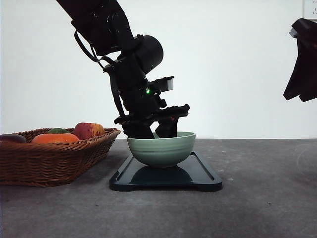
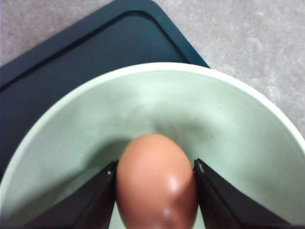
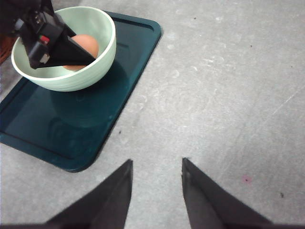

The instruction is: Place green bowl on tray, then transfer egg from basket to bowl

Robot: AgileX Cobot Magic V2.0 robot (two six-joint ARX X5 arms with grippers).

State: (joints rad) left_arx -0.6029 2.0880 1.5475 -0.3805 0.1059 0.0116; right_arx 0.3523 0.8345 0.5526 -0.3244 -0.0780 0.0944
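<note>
left claw (image 2: 155,191): shut around the egg (image 2: 156,183), fingers dipped inside the green bowl (image 1: 161,148) | bowl: on the tray (image 1: 203,174), directly under the left claw | basket (image 1: 54,161): beside the left claw, off the tray, fruit inside | right claw (image 3: 156,186): narrowly open, holding nothing, above bare table (image 3: 228,86), tray off to its side

Smooth glaze, woven wicker, mottled grey desk

The green bowl (image 1: 161,149) looks glossy and faintly ridged; the egg (image 2: 156,183) has a soft sheen; the tray (image 3: 121,86) is smooth dark plastic; the basket (image 1: 54,157) is rough brown wicker.
</note>
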